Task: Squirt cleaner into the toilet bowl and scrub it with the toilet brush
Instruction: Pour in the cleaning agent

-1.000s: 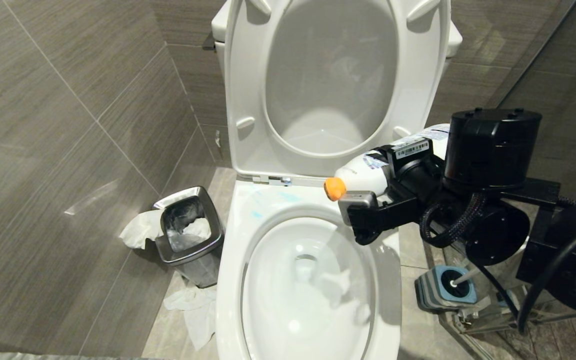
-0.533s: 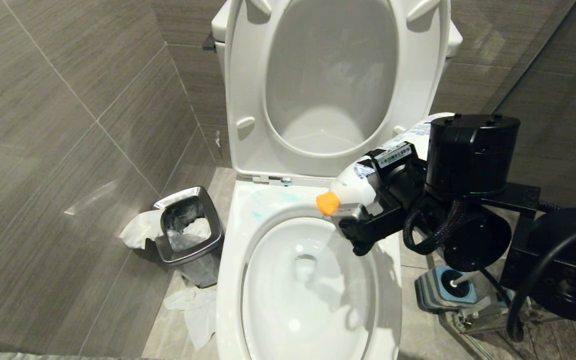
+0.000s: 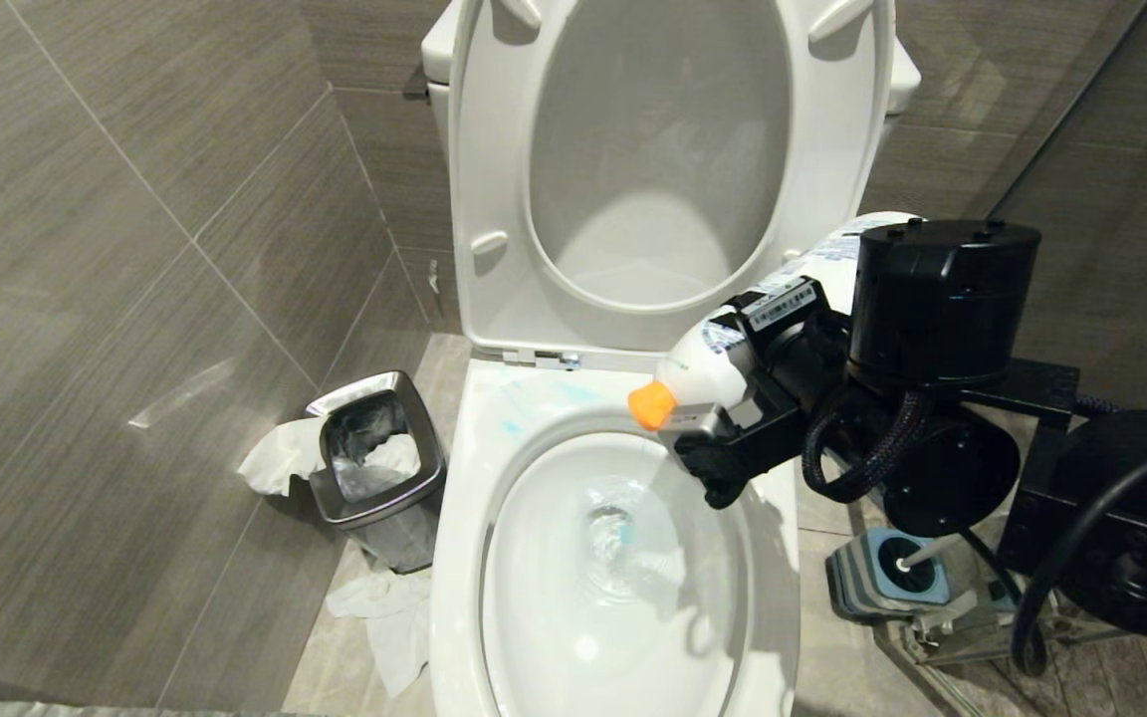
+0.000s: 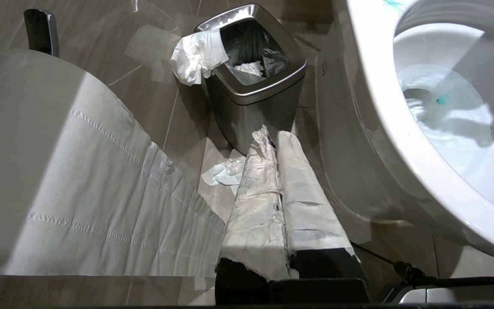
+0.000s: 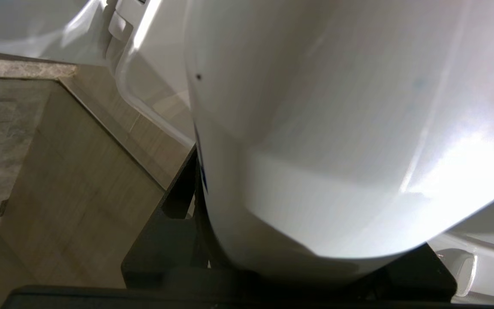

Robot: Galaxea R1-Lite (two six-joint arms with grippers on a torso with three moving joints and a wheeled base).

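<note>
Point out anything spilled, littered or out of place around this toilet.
Blue cleaner is streaked on the toilet's flat back rim, outside the basin. Crumpled paper lies on the floor beside the bin, and more hangs over its edge. The left gripper's fingers are wrapped in tissue.

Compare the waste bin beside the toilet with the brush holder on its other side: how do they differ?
The waste bin is shiny steel; the brush holder is blue and grey. The bin is taller, the holder squat and low. The bin holds crumpled tissue, with more tissue hanging off its edge, while the holder holds the toilet brush, handle sticking out. Both stand on the floor and have a squarish outline.
</note>
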